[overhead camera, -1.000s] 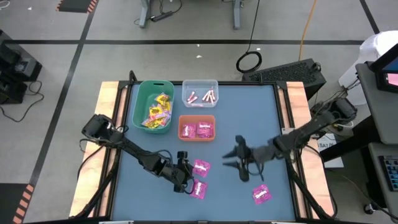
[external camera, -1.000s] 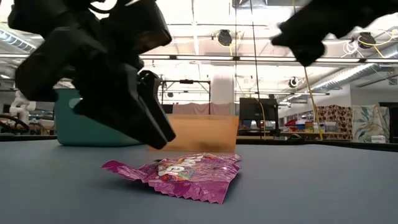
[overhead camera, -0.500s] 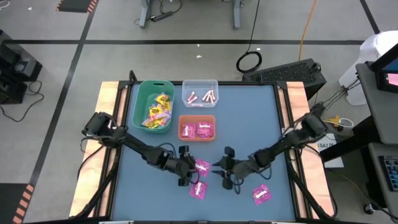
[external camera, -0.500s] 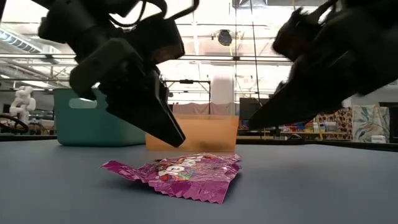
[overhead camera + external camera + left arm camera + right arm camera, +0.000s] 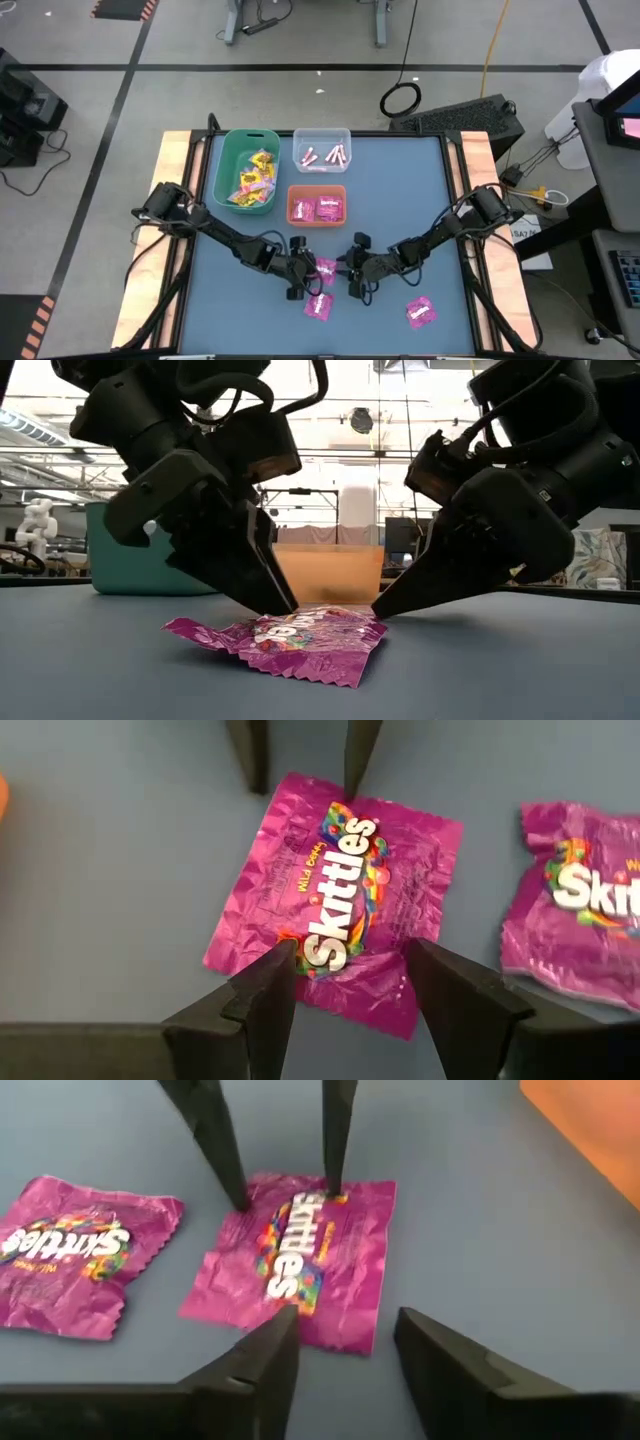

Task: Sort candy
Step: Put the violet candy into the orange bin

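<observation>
a magenta skittles packet (image 5: pixel 335 890) is lying flat on the blue surface (image 5: pixel 400 200), just in front of the orange bin (image 5: pixel 317 207), with the left tool (image 5: pixel 306 273) and right tool (image 5: pixel 351 274) both bearing down on it from opposite sides. both tools are standing spread, fingertips resting at the packet's edges, neither one gripping it. a second magenta packet (image 5: pixel 320 306) is lying just beside it.

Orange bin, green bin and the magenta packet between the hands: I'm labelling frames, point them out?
orange bin (image 5: pixel 293 208): high view, its left wall.
green bin (image 5: pixel 222 166): high view, its left wall.
magenta packet (image 5: pixel 330 900): left wrist view, middle of its printed face.
</observation>
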